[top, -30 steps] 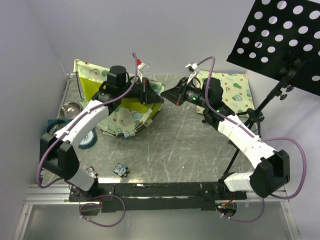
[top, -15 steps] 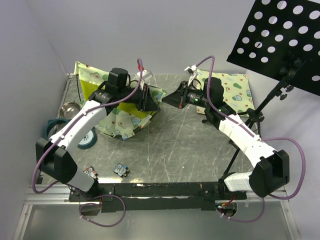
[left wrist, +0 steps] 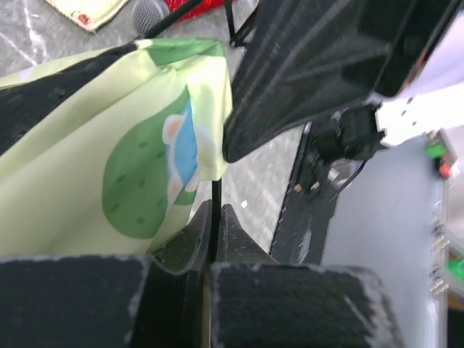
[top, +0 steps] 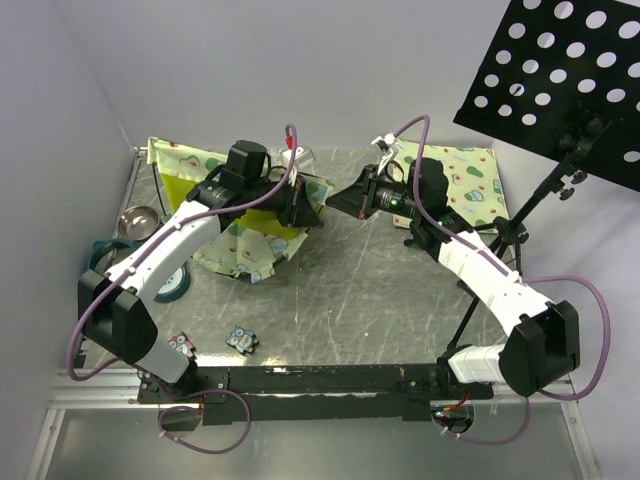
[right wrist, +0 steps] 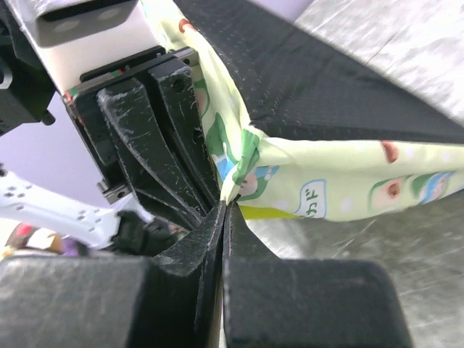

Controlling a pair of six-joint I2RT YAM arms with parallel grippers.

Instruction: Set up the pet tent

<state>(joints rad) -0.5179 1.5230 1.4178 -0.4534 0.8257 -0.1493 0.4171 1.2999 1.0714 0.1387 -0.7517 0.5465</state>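
Fingers pressed together, the left tool [left wrist: 215,217] is pinching a thin dark strip at the edge of the pet tent [top: 250,245]. It may be a pole or a hem; the wrist view is not making clear which. The right tool [right wrist: 225,217], fingers likewise drawn tight, is nipping a corner of the same avocado-print cloth, where it is joining a black sheet.

In the overhead view the two tools are meeting almost tip to tip well above the tabletop [top: 380,300], the right one sitting at 3 o'clock of the left. From that shared corner the tent is trailing away toward 8 o'clock and slumping as a loose heap on the left half of the tabletop. A lime-yellow panel [top: 178,165] is rising at its 10 o'clock end, near the back wall. Its long axis is running roughly from 10 o'clock to 4 o'clock, so both tools are working at one extremity of it.

The left arm is lying over the heap and is nearer its bulk, while the right arm is reaching in from the far side to that corner alone. The coming move is probably hinging on letting go of that corner. The flat printed mat [top: 465,185] is lying well apart at 2 o'clock, behind the right arm.
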